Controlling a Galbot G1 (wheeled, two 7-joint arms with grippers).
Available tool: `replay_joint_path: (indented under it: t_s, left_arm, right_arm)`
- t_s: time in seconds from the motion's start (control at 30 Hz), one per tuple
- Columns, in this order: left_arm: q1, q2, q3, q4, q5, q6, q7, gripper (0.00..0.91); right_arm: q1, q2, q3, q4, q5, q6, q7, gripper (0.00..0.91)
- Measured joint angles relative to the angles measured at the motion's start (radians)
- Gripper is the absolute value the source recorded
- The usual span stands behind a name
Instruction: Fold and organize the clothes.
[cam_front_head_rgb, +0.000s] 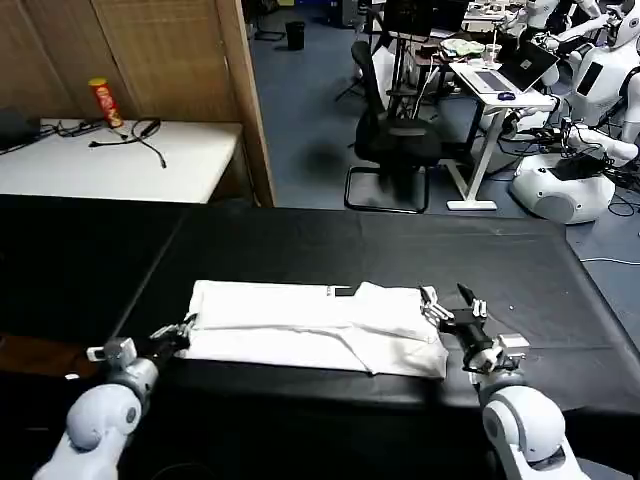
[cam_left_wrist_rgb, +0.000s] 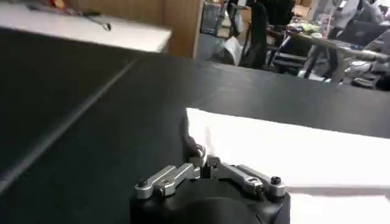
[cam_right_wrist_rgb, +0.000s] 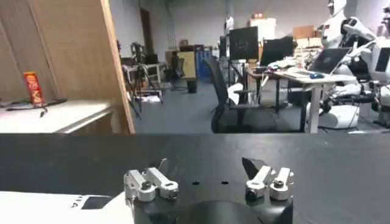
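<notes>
We see the white T-shirt lying folded into a long band across the black counter. Our left pincer is pinched together on its left edge; our right pincer stands apart, just beside its right end.

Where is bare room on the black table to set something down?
Free: the black table beyond the T-shirt, and left of it past the left gripper. Crowded: the shirt's right end, where the right gripper stands open.

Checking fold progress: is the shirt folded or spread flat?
Folded: the T-shirt lies as a narrow layered strip on the black table, between the left gripper and right gripper.
</notes>
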Motion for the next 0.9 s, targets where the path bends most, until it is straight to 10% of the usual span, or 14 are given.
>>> replay_joint_path:
  t_s: [0.47,0.9]
  left_arm:
    - [0.031,0.171,-0.095,0.074,0.348,-0.201,-0.020,0.000]
    - [0.083,0.096,-0.023,-0.071,0.352,-0.112,-0.036,0.000]
  right_arm:
    - [0.000,0.027,-0.003,0.000,-0.002,0.002,0.003,0.878]
    - [-0.029,0.043,0.016,0.007,-0.027,0.009,0.006,0.878]
